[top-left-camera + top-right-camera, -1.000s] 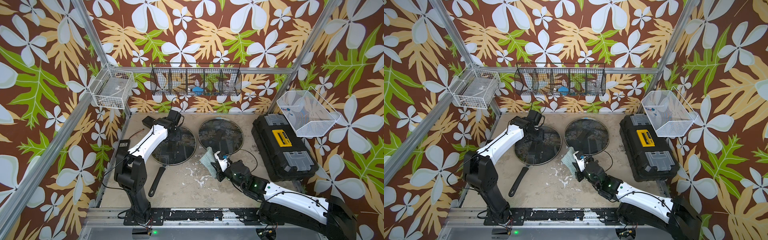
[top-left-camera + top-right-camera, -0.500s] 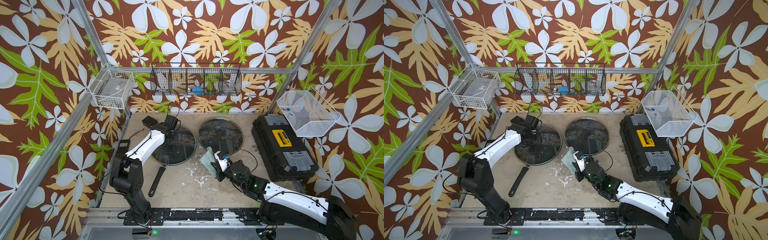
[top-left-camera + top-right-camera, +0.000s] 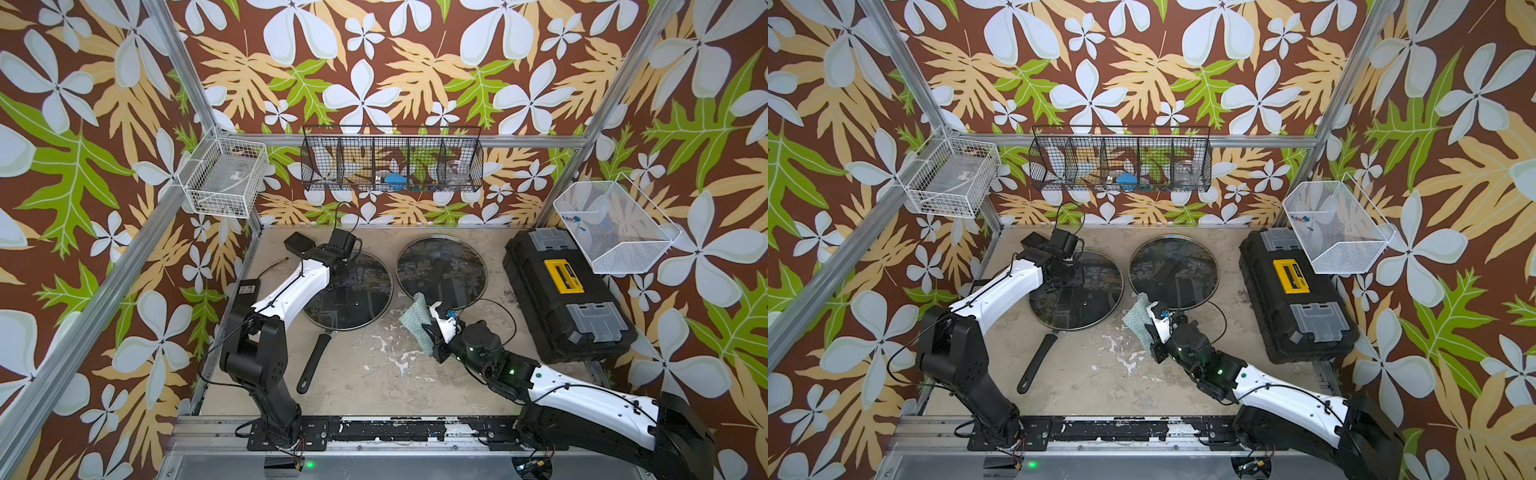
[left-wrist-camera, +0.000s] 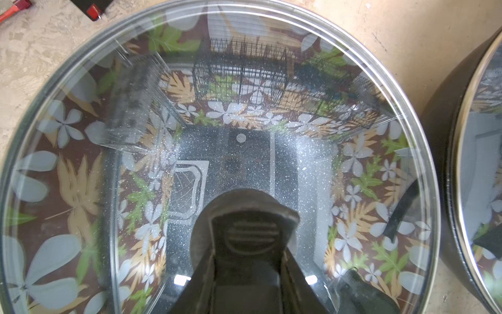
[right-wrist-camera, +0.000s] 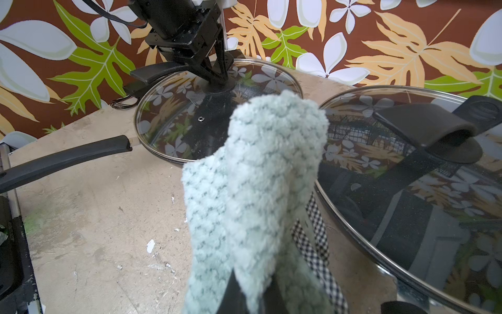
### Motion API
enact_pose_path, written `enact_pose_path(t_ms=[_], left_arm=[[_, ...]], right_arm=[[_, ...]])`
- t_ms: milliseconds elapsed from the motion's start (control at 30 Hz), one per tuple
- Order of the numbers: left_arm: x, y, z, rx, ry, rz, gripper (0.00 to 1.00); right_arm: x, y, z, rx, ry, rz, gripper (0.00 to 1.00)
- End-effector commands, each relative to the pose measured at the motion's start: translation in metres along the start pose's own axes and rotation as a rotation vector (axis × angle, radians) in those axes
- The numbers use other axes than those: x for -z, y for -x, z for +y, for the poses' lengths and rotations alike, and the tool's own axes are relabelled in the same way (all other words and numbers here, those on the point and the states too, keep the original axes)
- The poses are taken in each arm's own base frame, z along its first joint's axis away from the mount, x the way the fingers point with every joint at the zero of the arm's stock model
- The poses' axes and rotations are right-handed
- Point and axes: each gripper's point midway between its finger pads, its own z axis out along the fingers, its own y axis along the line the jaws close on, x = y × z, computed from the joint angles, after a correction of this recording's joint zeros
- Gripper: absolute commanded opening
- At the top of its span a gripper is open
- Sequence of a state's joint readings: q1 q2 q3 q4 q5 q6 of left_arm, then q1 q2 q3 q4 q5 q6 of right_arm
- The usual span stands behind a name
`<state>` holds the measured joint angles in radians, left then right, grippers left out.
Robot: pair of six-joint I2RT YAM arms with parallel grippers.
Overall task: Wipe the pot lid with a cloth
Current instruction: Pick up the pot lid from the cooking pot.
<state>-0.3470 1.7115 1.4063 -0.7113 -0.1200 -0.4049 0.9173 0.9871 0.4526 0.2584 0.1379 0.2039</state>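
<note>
Right wrist view, and straight into trouble-spotting. Clamped tight in the right gripper (image 3: 430, 328), fingers together on a fold: the cloth (image 5: 252, 176), pale teal, nubby, soft, bunched into a floppy upright wad. Held off the table (image 3: 374, 386), between the two glass lids, just beside the rim of the right-hand lid (image 3: 440, 270); contact there impossible to call from above. Over at the frying pan's lid (image 5: 176, 119): left gripper (image 5: 218, 78) pinched shut, by the look of it, on the black handle (image 4: 245, 217), ribbed plastic, arched, narrow (not much to bite on).

Could slip off that handle under a sideways shove. Could skate the whole lid across the pan rim too: smooth domed glass, thin steel band, no latch of any kind. Might drag a trailing corner of the wad instead of pressing a flat face, so smearing rather than wiping. Might also snag on the small steam vent (image 5: 201, 118), or brush the long pan handle (image 3: 313, 359) on the way over. Worth watching both arms as well, one above the left-hand lid, one between the lids. Hard to judge dirt on the glass through all those wallpaper reflections.
</note>
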Motion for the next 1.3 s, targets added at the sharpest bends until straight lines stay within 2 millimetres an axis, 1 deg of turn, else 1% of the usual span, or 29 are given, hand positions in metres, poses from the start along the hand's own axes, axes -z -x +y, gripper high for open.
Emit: enact_pose_path(t_ms=[0,133,333,500,600,767,867,900,933,1000,1067,1133,1267], left_arm=[[0.004,-0.007,0.004,-0.053,0.017,0.047,0.43],[-0.001,-0.011,0.005,-0.076,0.030,0.080,0.45],[-0.007,-0.013,0.007,-0.089,0.048,0.103,0.44],[-0.006,-0.015,0.006,-0.094,0.048,0.110,0.37],[-0.001,-0.014,0.007,-0.096,0.045,0.107,0.35],[0.001,-0.012,0.007,-0.098,0.048,0.095,0.21],[-0.001,-0.010,0.006,-0.099,0.044,0.090,0.02],[-0.001,-0.009,0.004,-0.097,0.036,0.085,0.00],[0.000,-0.007,0.003,-0.092,0.029,0.078,0.00],[0.005,0.000,-0.001,-0.079,0.009,0.044,0.00],[0.015,0.010,-0.005,-0.064,-0.013,-0.003,0.00],[0.027,0.021,-0.009,-0.049,-0.044,-0.056,0.00],[0.049,0.037,-0.016,-0.015,-0.095,-0.135,0.00]], right_arm=[[0.001,0.005,-0.001,-0.002,-0.007,-0.027,0.00],[0.001,0.006,-0.001,-0.001,-0.008,-0.027,0.00],[0.002,0.006,-0.003,-0.001,-0.019,-0.029,0.00],[0.002,0.006,-0.003,-0.001,-0.020,-0.030,0.00],[0.001,0.006,-0.003,0.000,-0.020,-0.029,0.00],[0.000,0.005,-0.003,0.000,-0.019,-0.026,0.00],[0.001,0.005,-0.003,0.001,-0.021,-0.027,0.00],[0.001,0.005,-0.004,-0.001,-0.023,-0.026,0.00],[0.001,0.005,-0.004,-0.001,-0.025,-0.025,0.00],[0.001,0.007,-0.004,-0.005,-0.026,-0.029,0.00],[0.001,0.007,-0.004,-0.009,-0.027,-0.030,0.00],[0.001,0.009,-0.004,-0.015,-0.027,-0.031,0.00],[0.001,0.012,-0.005,-0.030,-0.025,-0.039,0.00]])
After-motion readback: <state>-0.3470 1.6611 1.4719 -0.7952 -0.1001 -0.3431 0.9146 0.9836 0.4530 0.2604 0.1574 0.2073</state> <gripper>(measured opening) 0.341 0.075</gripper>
